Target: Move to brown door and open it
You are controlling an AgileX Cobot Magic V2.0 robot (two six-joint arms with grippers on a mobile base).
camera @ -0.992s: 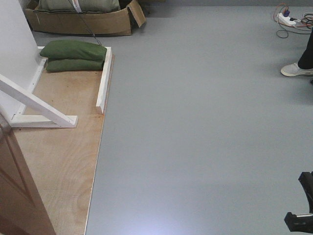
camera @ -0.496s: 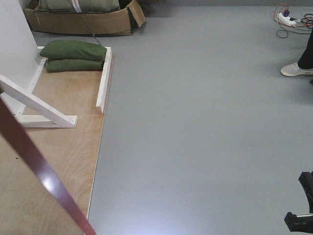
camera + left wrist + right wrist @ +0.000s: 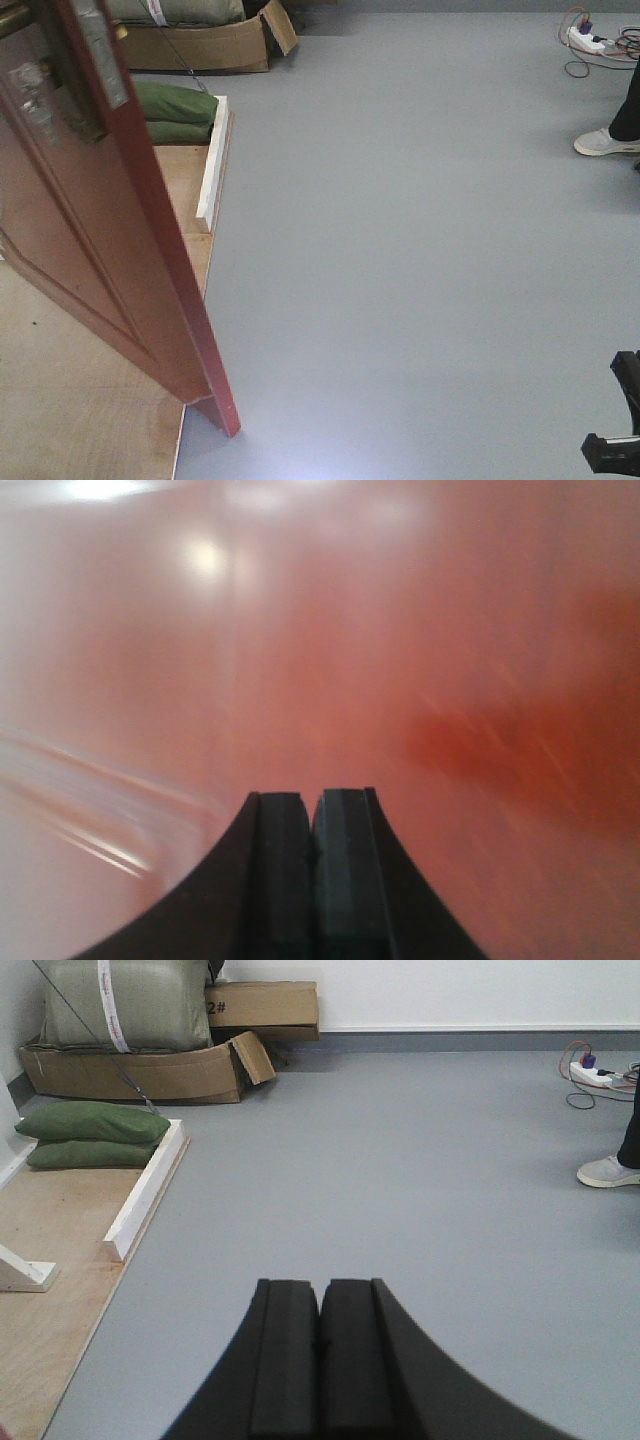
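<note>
The brown door [image 3: 90,220], glossy and reddish, stands swung out over the plywood base at the left of the front view, its narrow edge with a metal latch plate [image 3: 100,50] facing the camera. Its bottom corner reaches the grey floor. In the left wrist view the blurred reddish door [image 3: 450,680] fills the frame very close ahead of my left gripper [image 3: 313,800], which is shut with nothing between its fingers. My right gripper [image 3: 321,1288] is also shut and empty, held above bare grey floor away from the door.
Green sandbags [image 3: 180,105] lie behind the door beside a white wooden beam [image 3: 213,160] on the plywood base [image 3: 60,400]. A cardboard box [image 3: 220,45] stands at the back. A person's shoe [image 3: 605,142] and a power strip [image 3: 585,40] are at the right.
The door has swung from the lower left corner across the left of the front view, now hiding the white brace and part of the sandbags. The right side is unchanged.
</note>
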